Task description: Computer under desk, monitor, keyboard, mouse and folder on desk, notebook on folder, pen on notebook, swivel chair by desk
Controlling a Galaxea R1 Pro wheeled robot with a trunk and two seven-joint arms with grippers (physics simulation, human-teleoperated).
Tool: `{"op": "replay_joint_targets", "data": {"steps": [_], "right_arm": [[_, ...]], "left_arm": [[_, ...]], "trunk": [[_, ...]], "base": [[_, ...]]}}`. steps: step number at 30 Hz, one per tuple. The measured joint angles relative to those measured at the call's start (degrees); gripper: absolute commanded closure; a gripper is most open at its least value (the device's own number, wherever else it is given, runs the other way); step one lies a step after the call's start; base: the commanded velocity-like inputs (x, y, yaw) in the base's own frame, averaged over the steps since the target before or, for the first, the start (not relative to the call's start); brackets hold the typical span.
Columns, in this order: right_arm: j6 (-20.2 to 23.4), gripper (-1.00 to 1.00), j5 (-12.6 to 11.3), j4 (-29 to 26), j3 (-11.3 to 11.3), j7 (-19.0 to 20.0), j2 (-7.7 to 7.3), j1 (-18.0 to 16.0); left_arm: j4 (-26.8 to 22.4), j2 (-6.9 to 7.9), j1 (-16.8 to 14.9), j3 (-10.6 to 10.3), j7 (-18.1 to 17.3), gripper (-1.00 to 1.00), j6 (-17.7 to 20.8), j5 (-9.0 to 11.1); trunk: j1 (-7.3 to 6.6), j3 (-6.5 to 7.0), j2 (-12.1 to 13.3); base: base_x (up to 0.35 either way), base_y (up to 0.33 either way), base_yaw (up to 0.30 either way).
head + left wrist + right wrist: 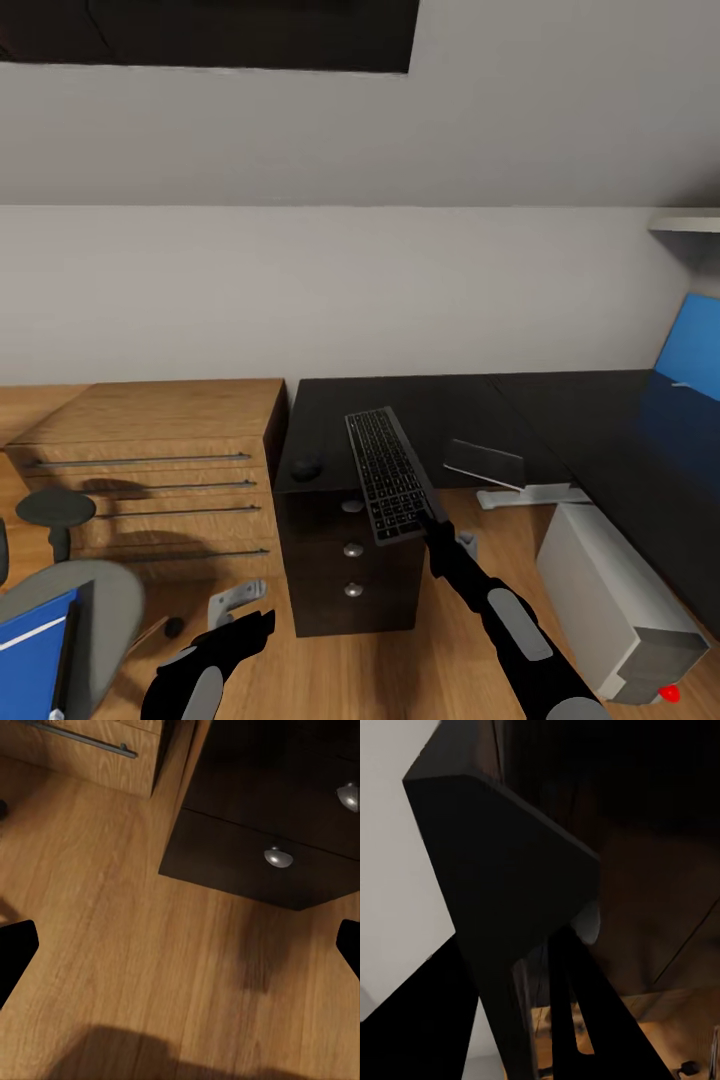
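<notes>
Hanging low over the wood plank floor (150,967), the left hand (235,640) had its fingers spread, carrying nothing. Rightward, the right hand (432,520) clamped one short end of the slim dark-keyed, silver-framed keyboard (390,475), lifted above the black three-drawer cabinet (350,560) beside the long black matte desk (560,420). Gripped so far off-centre, it could probably pivot, slip, or clip the small dark mouse (305,467) on the cabinet.

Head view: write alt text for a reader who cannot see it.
The right gripper holds the keyboard by its near end over the black drawer cabinet, where the mouse rests. The black desk runs right, the computer below it; a wooden drawer chest stands left.
</notes>
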Motion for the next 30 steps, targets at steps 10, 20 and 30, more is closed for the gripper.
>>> {"op": "replay_joint_targets", "data": {"steps": [10, 20, 30], "right_arm": [[0.0, 1.0, 0.1, -4.1, 0.1, 0.1, -0.16, 0.0], [0.0, 1.0, 0.2, -9.2, 0.1, 0.0, -0.41, 1.3], [0.4, 1.0, -0.2, -25.6, -0.2, -8.4, -1.86, 8.4]], "left_arm": [[0.0, 0.0, 0.0, 0.0, 0.2, -1.0, 0.0, 0.0], [0.3, -0.06, 0.0, 0.0, 0.2, -1.0, -0.1, 0.0], [3.8, -0.24, 0.0, -6.1, 1.0, -1.0, -0.5, -0.7]], "trunk": [[-2.18, 1.8, 4.0], [-4.36, 3.59, 8.0], [-6.56, 5.39, 12.0]], "base": [[-0.059, 0.0, 0.0], [-0.316, -0.049, 0.0], [-0.323, -0.183, 0.0]]}}
